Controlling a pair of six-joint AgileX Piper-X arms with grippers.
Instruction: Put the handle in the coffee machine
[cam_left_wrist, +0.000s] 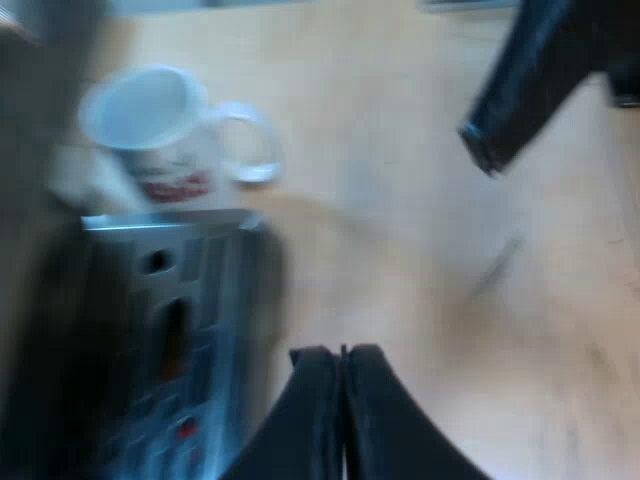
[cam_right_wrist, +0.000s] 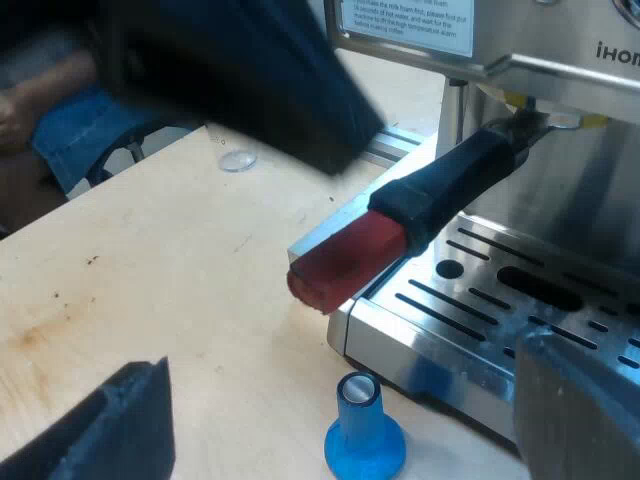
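the holder (cam_right_wrist: 440, 195) sits under the espresso machine (cam_right_wrist: 560, 70) front, red end out over the drip tray (cam_right_wrist: 500, 300), so it looks seated and the machine seems to carry it. the right gripper (cam_right_wrist: 340, 362) is near it, fingers wide apart and empty. the left gripper (cam_left_wrist: 343, 352), fingers pressed together on nothing, looks idle near the mug (cam_left_wrist: 150, 120). counted: one holder, one mug, one blue tamper (cam_right_wrist: 362, 425).

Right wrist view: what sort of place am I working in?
Likely a lab or workshop coffee bench: a stainless steel espresso machine and a blue plastic tamper on a pale wooden table, with a person's denim-clad leg beyond its edge.
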